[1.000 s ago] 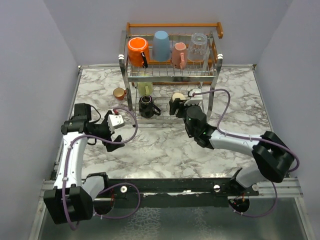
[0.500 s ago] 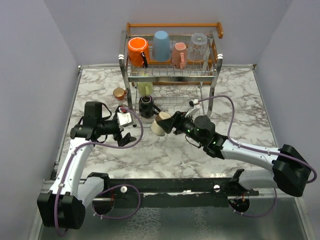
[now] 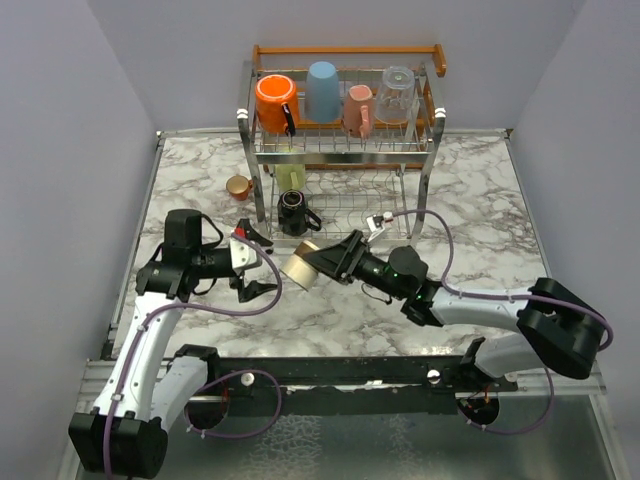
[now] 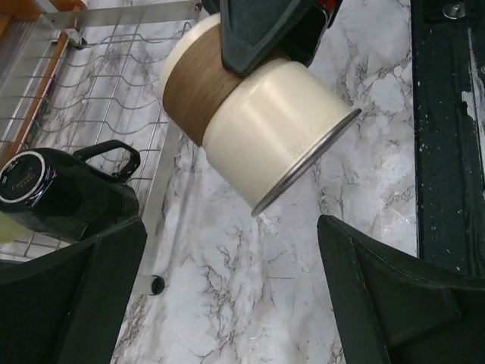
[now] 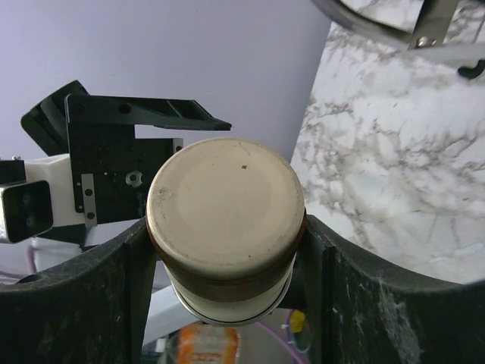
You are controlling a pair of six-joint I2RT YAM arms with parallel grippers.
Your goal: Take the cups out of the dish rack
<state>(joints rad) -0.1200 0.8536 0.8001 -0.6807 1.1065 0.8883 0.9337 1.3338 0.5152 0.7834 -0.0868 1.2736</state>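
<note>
My right gripper [image 3: 320, 262] is shut on a tan and cream cup [image 3: 300, 266], held sideways above the table in front of the dish rack [image 3: 345, 48]. The cup's base [image 5: 223, 220] faces the right wrist, between both fingers [image 5: 121, 288]. Its rim [image 4: 303, 163] points at my left gripper [image 3: 262, 262], which is open and empty just left of it. The top tier holds orange [image 3: 272, 100], light blue [image 3: 321, 90], pink [image 3: 357, 108] and clear glass [image 3: 396, 93] cups. On the lower tier are a pale yellow cup [image 3: 290, 177] and a black mug [image 3: 293, 212].
A small orange-red cup [image 3: 238, 186] stands on the marble table [image 3: 480, 190] left of the rack's leg [image 3: 258, 205]. The black mug [image 4: 61, 189] lies close to the left gripper's finger [image 4: 68, 303]. Grey walls close in on both sides.
The right arm has drawn the tan cup out from the rack's lower tier, leftward and toward the front. The left arm has swung right, its open jaws now facing the cup.
</note>
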